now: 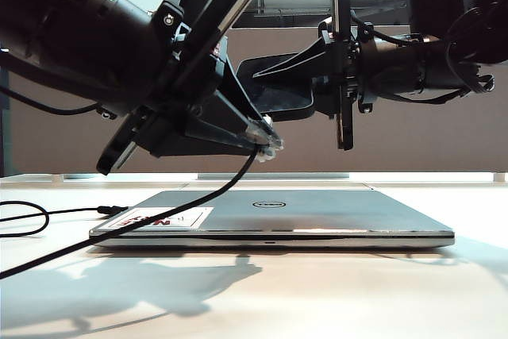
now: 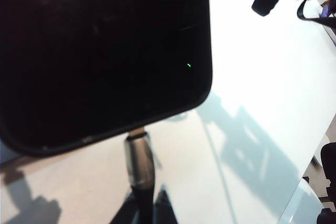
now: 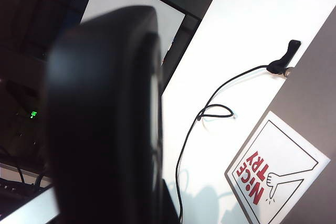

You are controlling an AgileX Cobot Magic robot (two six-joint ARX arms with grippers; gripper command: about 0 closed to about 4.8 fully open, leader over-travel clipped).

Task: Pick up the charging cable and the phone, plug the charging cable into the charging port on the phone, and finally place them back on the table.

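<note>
1. Left gripper (image 1: 266, 140): I logged it on the left of the exterior view, raised over the laptop and angled down toward the middle, jaws clenched on the plug end of the charging cable
2. Charging cable (image 1: 159, 216): black cord; it dropped from the left gripper, crossed the front left corner of the laptop and ran off along the table. In the left wrist view I saw its silvery connector (image 2: 139, 156) meeting the lower edge of the phone; I could not tell whether it was fully seated
3. Right gripper (image 1: 294, 85): reached in from the right a little higher up, pointing level toward the left arm, jaws closed on the phone
4. Phone (image 1: 270, 105): glossy black slab, held in the air above the laptop, between the two grippers; it filled much of both wrist views (image 2: 100, 51)
5. Laptop (image 1: 317, 212): silver, lid shut, flat on the table (image 1: 357, 291), with a red-lettered sticker (image 1: 171, 217) at its left corner
6. Second black cord (image 1: 24, 220): looped on the table left of the laptop, its black plug lying just beside the laptop's edge
7. Divider panel (image 1: 429, 140): grey-brown, standing behind the table
</note>
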